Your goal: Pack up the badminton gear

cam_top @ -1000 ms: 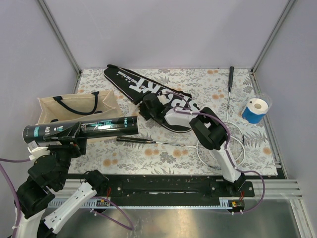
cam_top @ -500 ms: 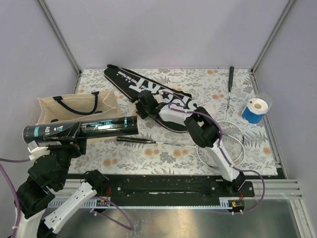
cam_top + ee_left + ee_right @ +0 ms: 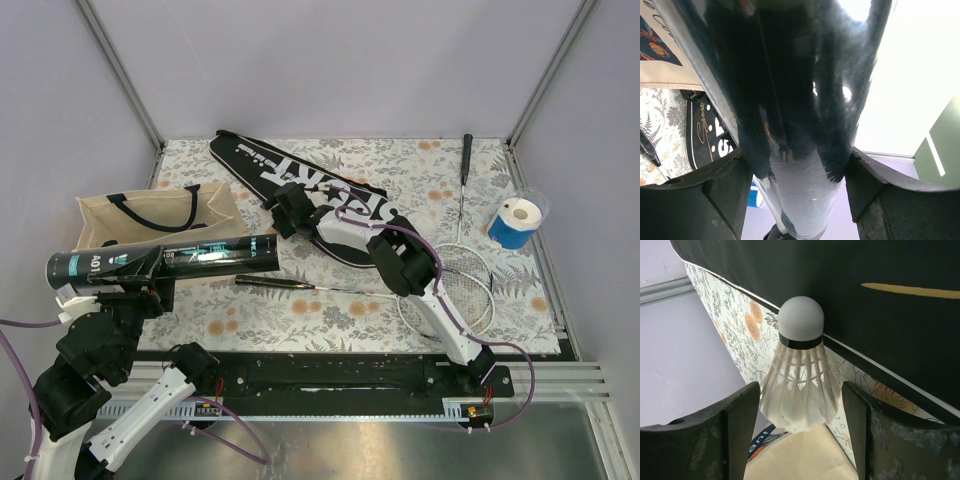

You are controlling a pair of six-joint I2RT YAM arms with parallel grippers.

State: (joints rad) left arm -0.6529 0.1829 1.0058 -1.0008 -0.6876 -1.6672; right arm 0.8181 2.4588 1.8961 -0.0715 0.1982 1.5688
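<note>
Evidently the shuttlecock [image 3: 799, 370] comes first: a white feather skirt under a pale rounded cork with a black band. It sits mid-frame in the top view, with its cork toward the edge of the black cover [image 3: 850, 275] on the table [image 3: 400, 160]. The right hand [image 3: 287, 212] straddles the skirt, one finger close on each side, but I cannot tell whether they pinch it. At lower left, the left hand [image 3: 150, 272] is clamped on the tube [image 3: 190, 256], level above the tote [image 3: 105, 212], probably to receive it.

In view are one white feather shuttlecock [image 3: 799, 385], one long black tube [image 3: 215, 255], one black racket cover [image 3: 260, 165] lettered SPORT, two thin silver rackets [image 3: 275, 283] [image 3: 465, 165], one beige tote [image 3: 110, 215], one blue and white roll [image 3: 515, 222] and two robot arms [image 3: 95, 345] [image 3: 445, 325], all at one floral table [image 3: 350, 160].
</note>
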